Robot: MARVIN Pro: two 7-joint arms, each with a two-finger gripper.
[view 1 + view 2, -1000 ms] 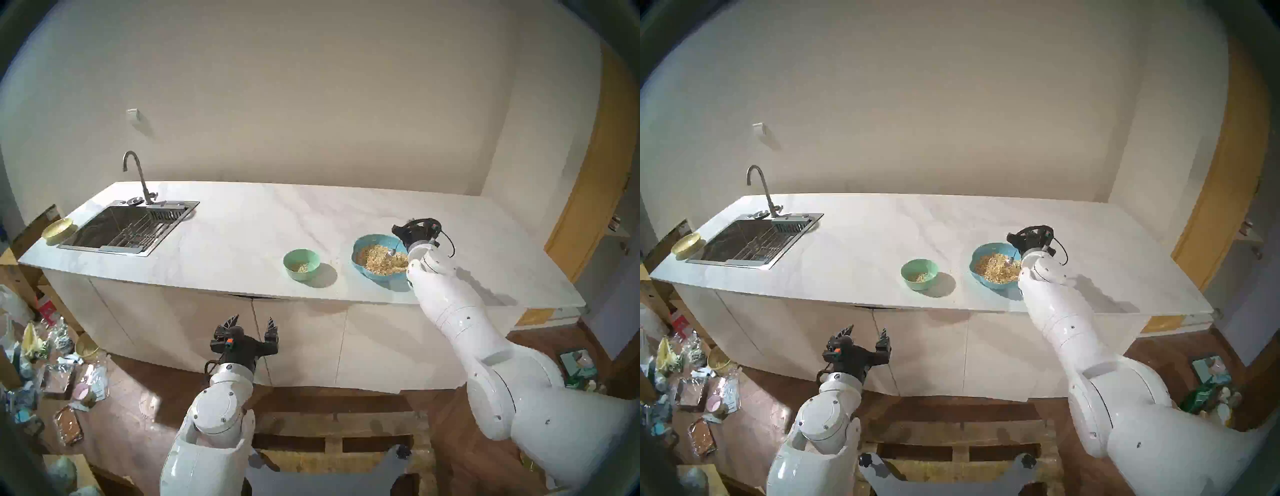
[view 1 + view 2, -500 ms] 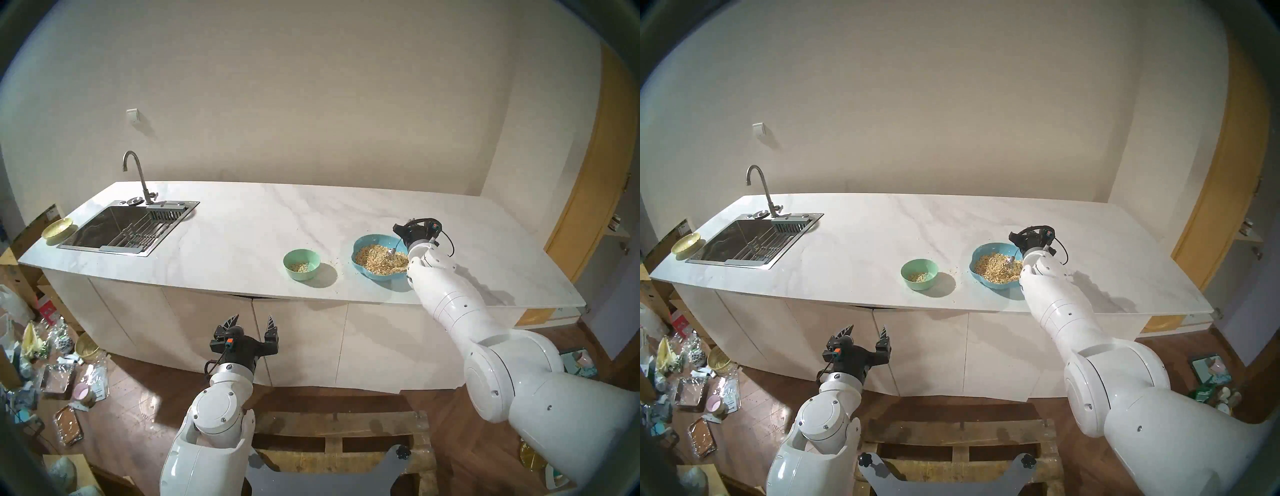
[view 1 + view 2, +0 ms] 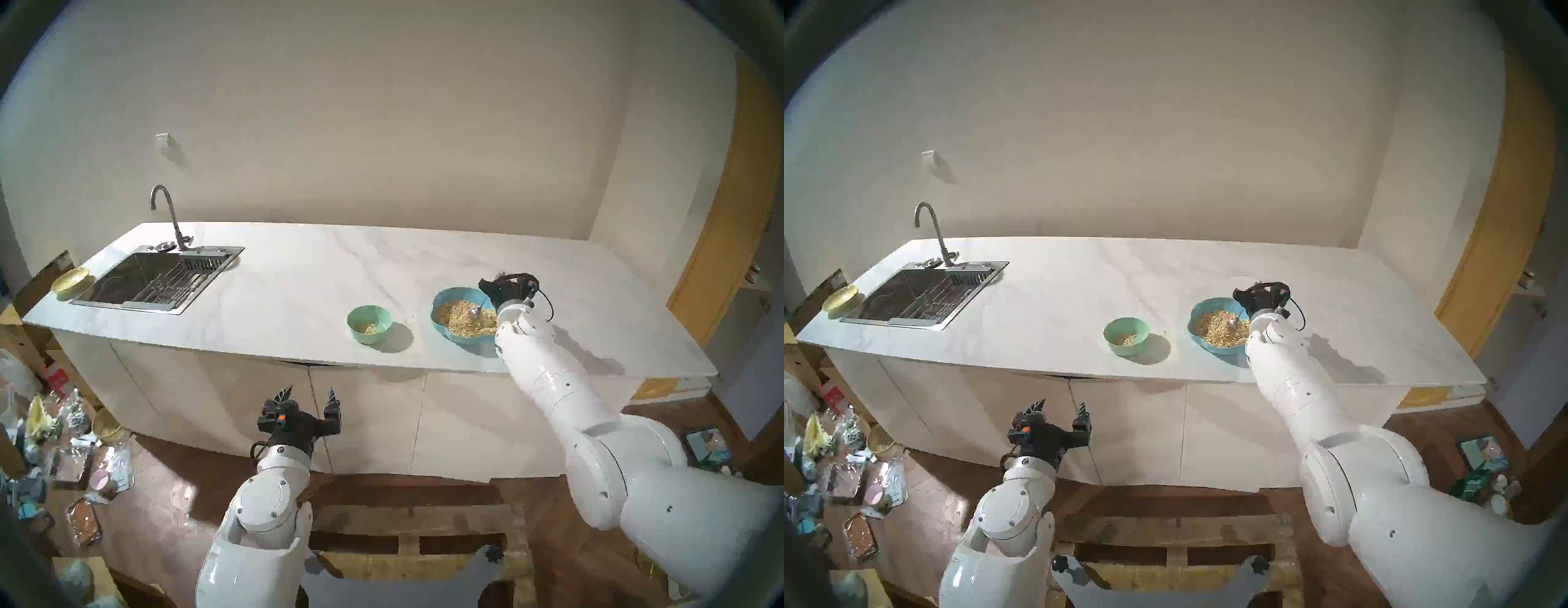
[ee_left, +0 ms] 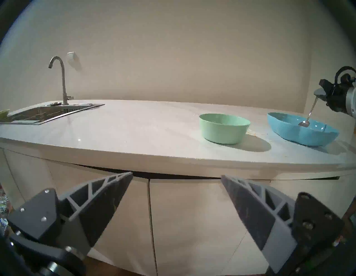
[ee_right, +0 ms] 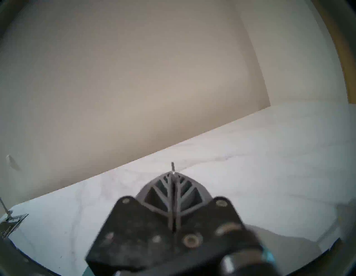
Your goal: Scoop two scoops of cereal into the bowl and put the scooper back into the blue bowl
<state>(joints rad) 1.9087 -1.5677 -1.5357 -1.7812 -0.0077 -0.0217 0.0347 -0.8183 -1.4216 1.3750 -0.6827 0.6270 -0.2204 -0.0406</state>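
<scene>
Right gripper holds the scooper in the blue bowl; left gripper idle in front of the desk

The white marble desk (image 3: 297,288) carries the blue bowl (image 3: 441,329), heaped with cereal (image 3: 460,322), and just to its left the bowl (image 3: 369,325), mint-green, with a little cereal at its bottom. The right gripper (image 4: 320,92), clamped together on the scooper (image 4: 310,113) handle, hangs over the blue bowl's right side, the spoon head just above the heap. The left gripper (image 3: 309,397) hangs before the cabinet front, fingers apart, holding nothing.
</scene>
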